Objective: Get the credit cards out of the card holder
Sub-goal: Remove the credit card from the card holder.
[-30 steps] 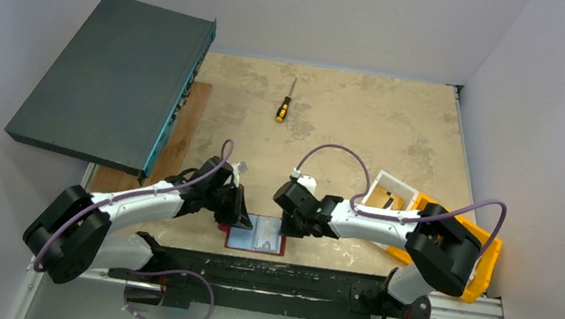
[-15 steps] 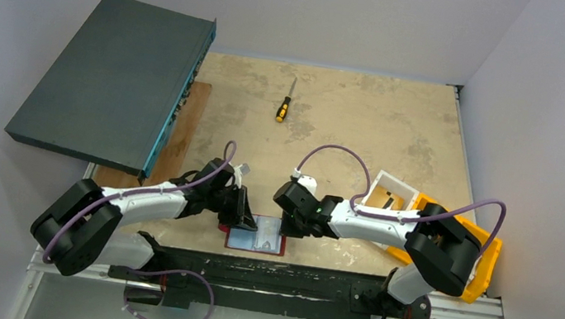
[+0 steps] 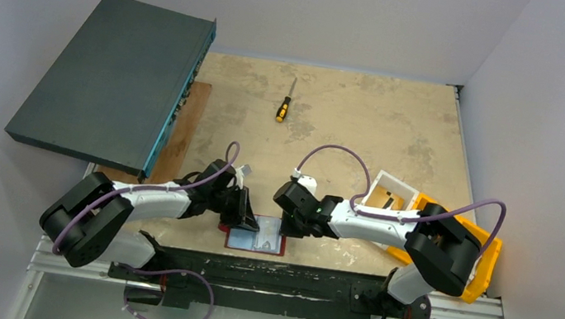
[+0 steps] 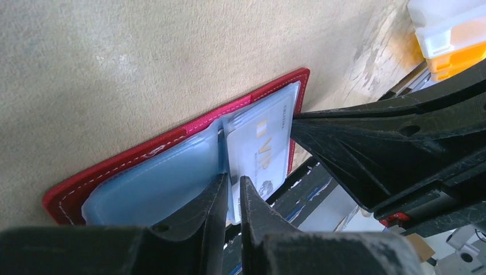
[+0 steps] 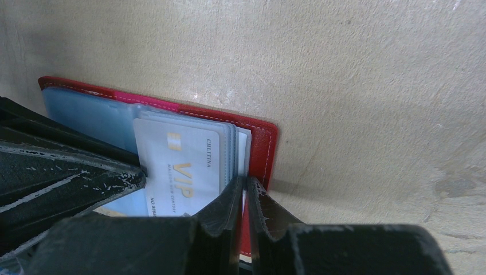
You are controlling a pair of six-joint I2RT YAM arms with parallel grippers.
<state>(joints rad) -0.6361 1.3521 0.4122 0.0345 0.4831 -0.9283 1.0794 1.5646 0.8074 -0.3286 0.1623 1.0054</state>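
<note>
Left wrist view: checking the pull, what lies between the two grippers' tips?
The silver VIP card, in the open card holder; the left wrist view shows it.

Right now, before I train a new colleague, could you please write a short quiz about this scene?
1. True or false: the card holder lies open on the table.
2. Which word is printed large on the uppermost credit card?
3. The handle of the screwdriver is: A) yellow and black, B) red, C) green.
Key: 1 true; 2 VIP; 3 A.
</note>
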